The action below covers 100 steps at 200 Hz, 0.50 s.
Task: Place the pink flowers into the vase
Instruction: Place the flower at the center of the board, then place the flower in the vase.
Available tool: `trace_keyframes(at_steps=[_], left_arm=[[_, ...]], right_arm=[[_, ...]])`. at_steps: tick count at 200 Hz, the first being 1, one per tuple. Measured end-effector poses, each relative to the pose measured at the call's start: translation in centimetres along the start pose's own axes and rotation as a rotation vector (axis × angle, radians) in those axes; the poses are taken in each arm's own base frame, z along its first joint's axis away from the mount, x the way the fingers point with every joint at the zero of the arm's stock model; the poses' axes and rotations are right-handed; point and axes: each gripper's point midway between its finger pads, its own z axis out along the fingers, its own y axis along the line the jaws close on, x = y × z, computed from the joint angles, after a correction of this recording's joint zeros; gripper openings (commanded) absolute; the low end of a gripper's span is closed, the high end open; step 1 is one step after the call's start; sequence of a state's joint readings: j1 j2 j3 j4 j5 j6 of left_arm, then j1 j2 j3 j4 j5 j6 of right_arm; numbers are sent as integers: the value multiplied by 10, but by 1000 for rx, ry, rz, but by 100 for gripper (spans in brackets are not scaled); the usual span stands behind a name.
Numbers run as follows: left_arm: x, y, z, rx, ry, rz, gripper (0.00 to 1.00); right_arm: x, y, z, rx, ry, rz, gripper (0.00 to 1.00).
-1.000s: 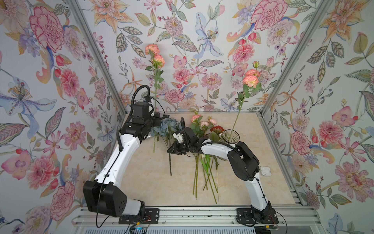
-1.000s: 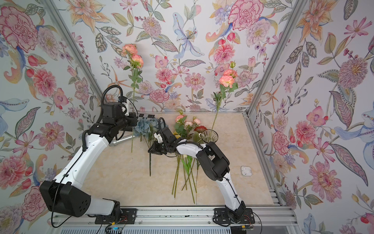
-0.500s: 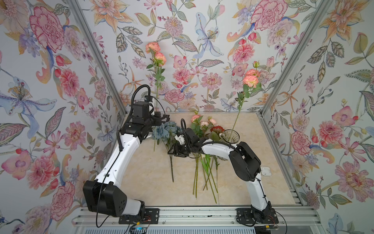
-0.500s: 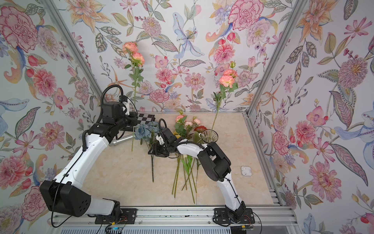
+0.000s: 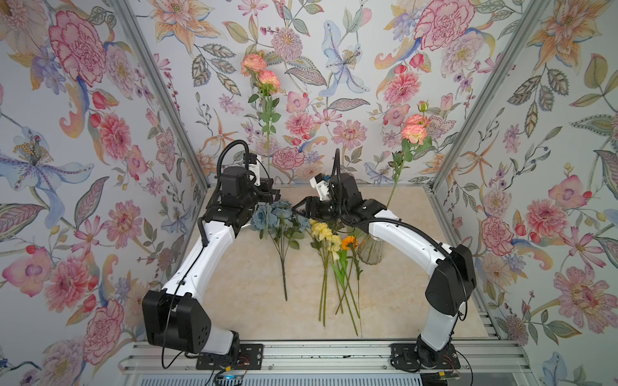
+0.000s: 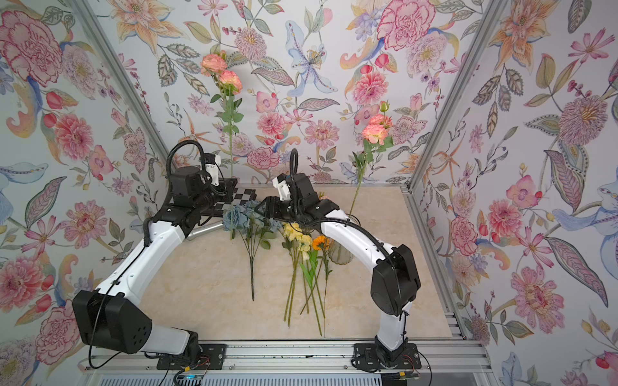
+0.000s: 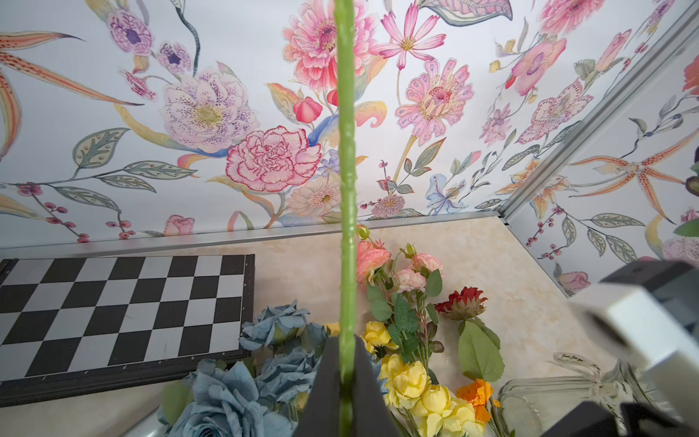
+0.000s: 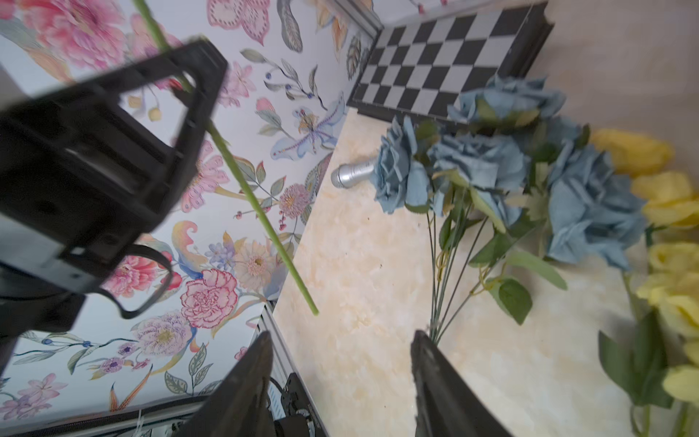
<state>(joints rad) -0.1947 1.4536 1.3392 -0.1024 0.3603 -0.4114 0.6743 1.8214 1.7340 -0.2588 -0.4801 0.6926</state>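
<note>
My left gripper [image 5: 271,194] [image 7: 347,340] is shut on the green stem of a pink flower spray [image 5: 264,75] [image 6: 223,72], which stands upright against the back wall. A second spray of pink flowers [image 5: 414,128] [image 6: 375,130] stands in the clear ribbed vase [image 5: 370,250] [image 6: 339,255] [image 7: 559,389], which is half hidden behind the right arm. More pink flowers [image 7: 393,268] lie on the table; the right arm hides them in both top views. My right gripper [image 5: 297,209] [image 8: 340,336] hangs open and empty above the blue bunch's stems.
A dusty blue rose bunch [image 5: 271,217] [image 8: 491,162], yellow flowers [image 5: 325,233], an orange flower [image 5: 349,240] and a red one [image 7: 462,299] lie mid-table. A checkerboard [image 6: 244,197] [image 7: 113,302] and a grey metal cylinder [image 6: 204,230] [image 8: 351,174] sit at the back left.
My right gripper has opened and lifted away from the stems on the table, and its arm has drawn back. The blue bunch lies slightly nearer the front. The left gripper still holds its spray.
</note>
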Motion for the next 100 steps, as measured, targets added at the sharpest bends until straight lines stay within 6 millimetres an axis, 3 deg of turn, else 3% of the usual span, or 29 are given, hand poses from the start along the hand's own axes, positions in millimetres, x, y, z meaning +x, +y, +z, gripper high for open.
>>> trace_keyframes(at_steps=[16, 54, 76, 100], left_arm=[[1, -8, 3, 56, -22, -14, 0], [5, -32, 6, 219, -69, -29, 0], [7, -53, 4, 320, -93, -7, 0], [9, -77, 0, 417, -108, 19, 0]], right_arm=[[-35, 15, -19, -22, -83, -69, 61], [-98, 55, -50, -87, -224, -229, 62], [-127, 70, -55, -129, -284, -294, 62], [-146, 67, -49, -149, -308, -325, 62]])
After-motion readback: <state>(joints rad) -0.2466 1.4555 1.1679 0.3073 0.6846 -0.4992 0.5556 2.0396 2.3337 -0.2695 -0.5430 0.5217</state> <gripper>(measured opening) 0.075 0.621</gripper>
